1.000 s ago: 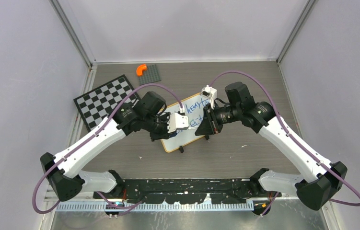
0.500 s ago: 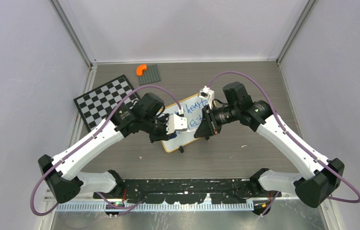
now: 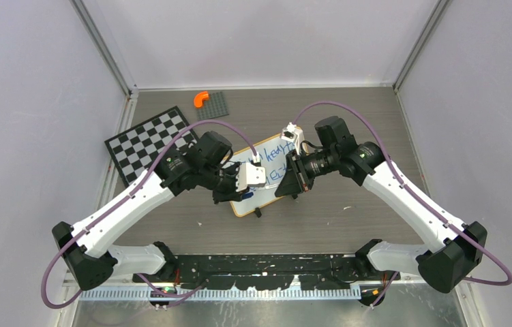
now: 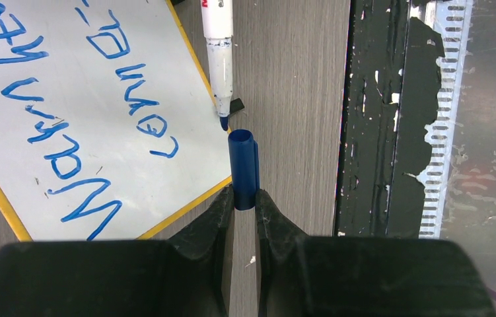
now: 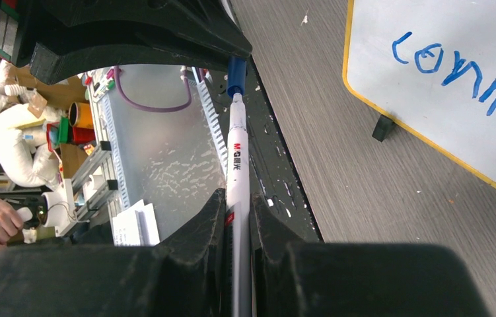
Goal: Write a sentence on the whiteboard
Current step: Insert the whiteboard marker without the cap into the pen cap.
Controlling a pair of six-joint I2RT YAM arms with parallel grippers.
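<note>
Nearest to me in the left wrist view, my left gripper (image 4: 244, 198) is pinching the blue cap (image 4: 243, 168) by its closed end, fingers pressed tight on it, so the open mouth is pointing away from the fingers. Just past that mouth, the marker (image 4: 219, 46) is coming in tip first. Its blue nib is sitting right beside the rim, offset a little toward the board side and not yet inside. The two long axes are running almost parallel, nose to nose, so I am judging that the next move needs a small sideways correction before any push.

From the other side, my right gripper (image 5: 237, 205) is clamping the white barrel partway along, and the cap is looking lined up with the nib from there, though I cannot tell depth in that view.

Farther out, the whiteboard (image 4: 185, 99) is standing on the table (image 4: 291, 99), below and beside the nib, with the blue sentence (image 4: 67, 158) showing on it in two lines.
</note>
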